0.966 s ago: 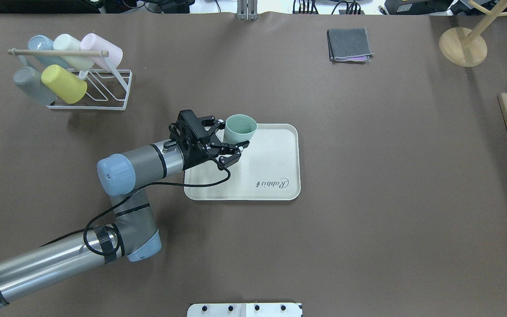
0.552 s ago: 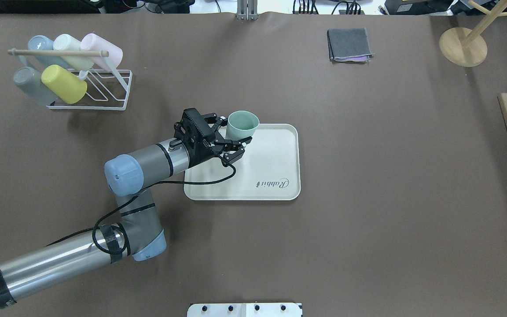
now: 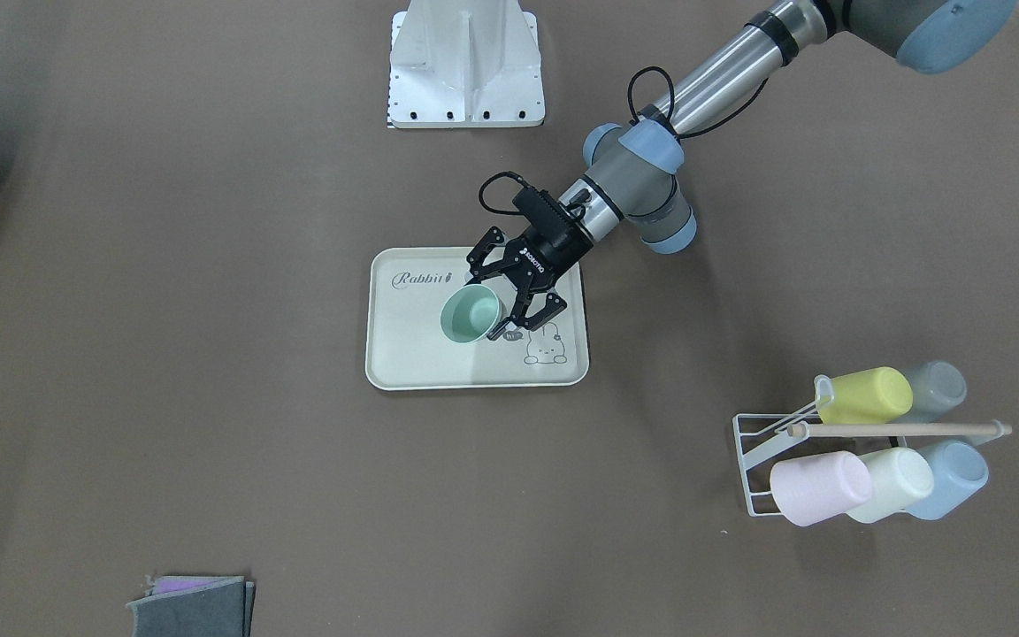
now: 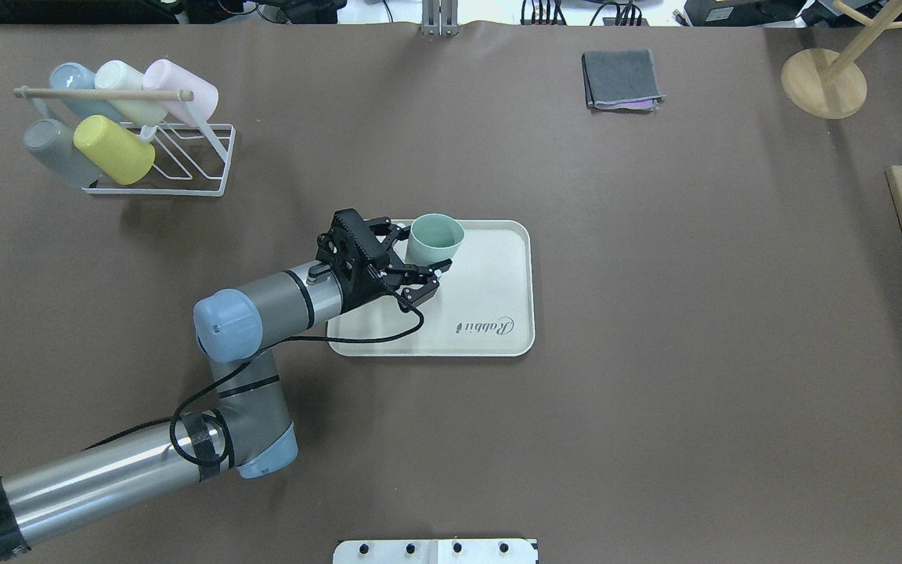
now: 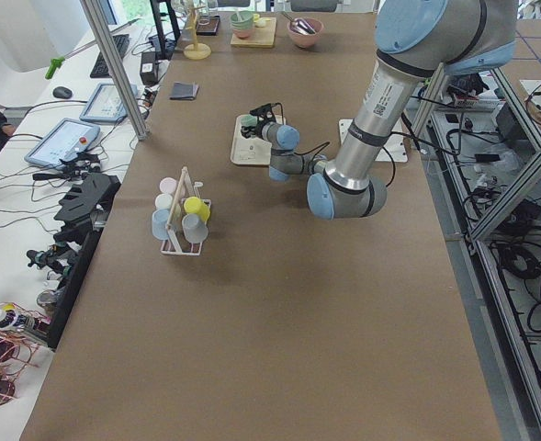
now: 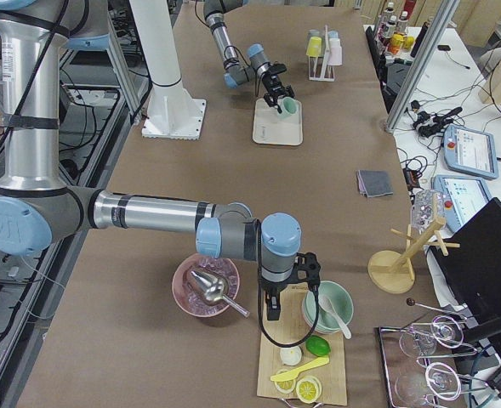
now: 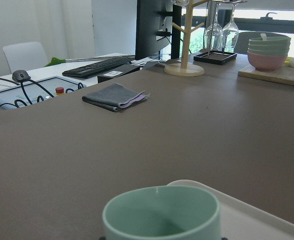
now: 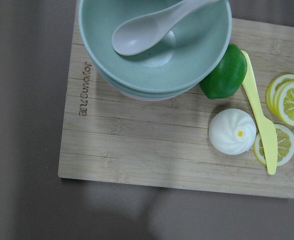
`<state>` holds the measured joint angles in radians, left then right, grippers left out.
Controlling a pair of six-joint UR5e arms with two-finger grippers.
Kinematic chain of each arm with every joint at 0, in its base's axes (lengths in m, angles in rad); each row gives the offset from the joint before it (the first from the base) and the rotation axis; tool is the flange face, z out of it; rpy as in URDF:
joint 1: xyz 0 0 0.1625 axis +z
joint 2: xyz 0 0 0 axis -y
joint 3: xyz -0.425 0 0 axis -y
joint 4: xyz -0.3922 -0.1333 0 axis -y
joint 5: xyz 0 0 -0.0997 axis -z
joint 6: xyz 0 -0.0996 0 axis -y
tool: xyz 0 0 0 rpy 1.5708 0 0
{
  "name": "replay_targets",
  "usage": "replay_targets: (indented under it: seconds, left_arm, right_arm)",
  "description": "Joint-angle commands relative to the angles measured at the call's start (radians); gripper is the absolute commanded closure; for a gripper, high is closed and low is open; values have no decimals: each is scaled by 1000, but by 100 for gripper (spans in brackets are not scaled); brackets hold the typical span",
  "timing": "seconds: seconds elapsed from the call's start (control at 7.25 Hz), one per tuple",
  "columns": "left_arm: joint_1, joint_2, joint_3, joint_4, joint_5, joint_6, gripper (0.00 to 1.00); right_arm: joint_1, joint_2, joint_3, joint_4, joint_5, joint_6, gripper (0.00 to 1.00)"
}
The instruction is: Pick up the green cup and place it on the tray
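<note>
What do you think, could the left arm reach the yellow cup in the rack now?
Probably not right away: the left gripper is closed on the green cup at the tray. Once it lets go, likely yes: the yellow cup is on that arm's side, nothing standing between.

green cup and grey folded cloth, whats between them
Only the rim of the cream rectangular tray and bare brown table, per the left wrist view.

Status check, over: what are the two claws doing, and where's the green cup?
Left gripper shut on green cup, upright over tray; touchdown unclear. Right gripper above wooden board, open and empty. Rack of cups well apart, nothing blocking.
</note>
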<state>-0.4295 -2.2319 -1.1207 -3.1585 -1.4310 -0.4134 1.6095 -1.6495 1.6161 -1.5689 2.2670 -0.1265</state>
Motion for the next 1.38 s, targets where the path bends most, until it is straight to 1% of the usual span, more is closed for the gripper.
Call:
replay_targets:
  seconds: [0.0,0.14,0.41,0.55,0.69,0.83,1.1,1.24]
  left_arm:
    - [12,3,1,0,0,1,100]
    - [12,0,-1,0,-2,1,100]
    - [12,0,-1,0,-3,1,75]
    - [12,-2,-4,0,-9,-1,53]
    - [12,-2,-1,0,-5,2,41]
    - [12,-2,-2,0,-3,5,33]
    - [12,-2,-4,0,-6,5,21]
    - [12,-2,-7,0,-9,5,2]
  right_arm:
    - [7,7,7,1,14,2,0]
    - [9,8,7,1,16,4,0]
    - [9,10,7,1,13,11,0]
    - [9,10,5,1,14,11,0]
    - [9,10,7,1,16,11,0]
    - [9,10,5,1,16,11,0]
    - [9,11,7,3,16,11,0]
    - [9,10,5,3,14,11,0]
